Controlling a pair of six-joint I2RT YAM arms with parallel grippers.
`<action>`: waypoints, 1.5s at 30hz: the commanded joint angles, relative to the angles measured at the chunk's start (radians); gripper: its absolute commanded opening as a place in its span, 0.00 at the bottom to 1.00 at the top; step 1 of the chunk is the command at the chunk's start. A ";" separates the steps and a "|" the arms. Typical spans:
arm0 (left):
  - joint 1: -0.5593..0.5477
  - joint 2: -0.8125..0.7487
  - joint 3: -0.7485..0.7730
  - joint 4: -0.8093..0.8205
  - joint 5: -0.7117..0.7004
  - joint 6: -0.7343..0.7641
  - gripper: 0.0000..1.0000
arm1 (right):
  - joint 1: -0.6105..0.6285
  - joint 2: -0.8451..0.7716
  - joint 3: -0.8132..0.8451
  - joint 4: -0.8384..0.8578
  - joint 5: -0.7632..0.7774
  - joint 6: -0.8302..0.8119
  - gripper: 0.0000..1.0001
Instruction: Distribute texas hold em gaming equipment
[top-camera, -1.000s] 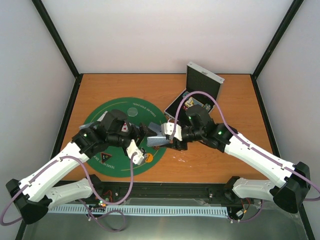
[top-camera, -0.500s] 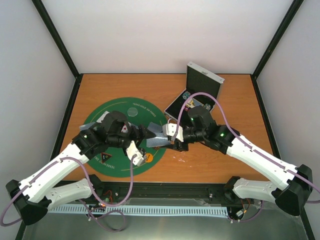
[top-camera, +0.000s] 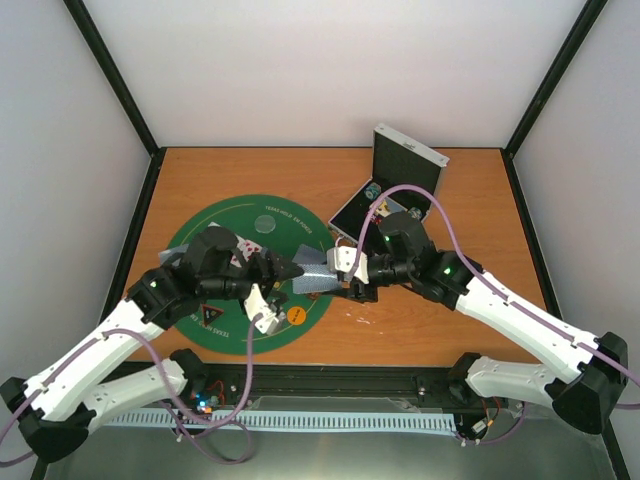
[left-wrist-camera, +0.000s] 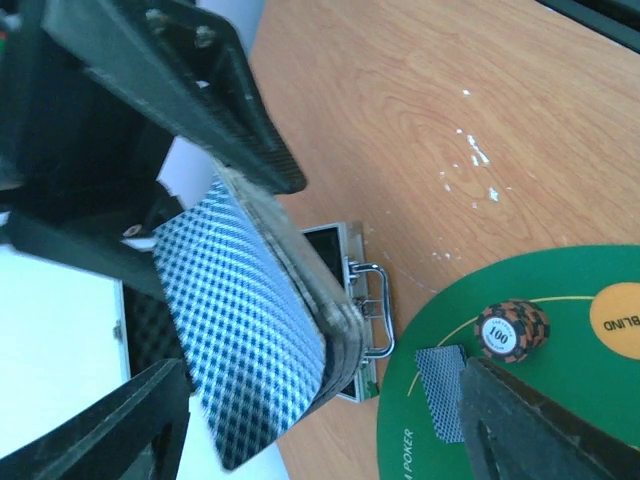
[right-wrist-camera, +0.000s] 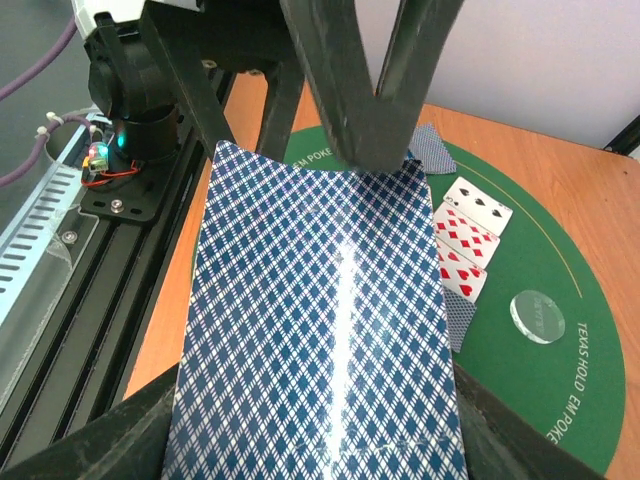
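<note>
My right gripper (top-camera: 340, 272) is shut on a deck of blue-checked playing cards (top-camera: 315, 280), held level over the right edge of the green mat (top-camera: 300, 215). In the right wrist view the deck (right-wrist-camera: 320, 330) fills the space between my right gripper's (right-wrist-camera: 315, 430) fingers. My left gripper (top-camera: 290, 270) stands open at the deck's far end, one finger on each side. In the left wrist view the deck (left-wrist-camera: 260, 310) hangs between my left gripper's (left-wrist-camera: 325, 385) wide-apart fingers. On the mat lie face-up cards (right-wrist-camera: 470, 240), a face-down card (left-wrist-camera: 440, 390), a clear disc (right-wrist-camera: 537, 315), a "100" chip (left-wrist-camera: 511, 331) and an orange disc (left-wrist-camera: 615, 320).
The open silver case (top-camera: 405, 150) stands at the back right, just behind my right arm. A black triangular marker (top-camera: 210, 315) lies on the mat's near left part. Black frame posts and white walls close in the wooden table (top-camera: 470, 200).
My left arm has shifted slightly and its jaws have narrowed a little around the deck's end. The right gripper keeps its hold on the deck, almost unmoved.
</note>
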 joint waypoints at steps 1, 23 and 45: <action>-0.005 -0.057 -0.014 0.050 0.035 0.027 0.68 | 0.000 -0.022 -0.006 0.028 -0.014 0.003 0.56; -0.005 -0.014 -0.024 0.032 0.009 0.072 0.42 | -0.003 -0.045 -0.002 0.023 -0.008 0.002 0.56; -0.004 -0.091 -0.081 0.159 0.020 0.105 0.30 | -0.009 -0.049 0.002 0.018 -0.015 0.003 0.56</action>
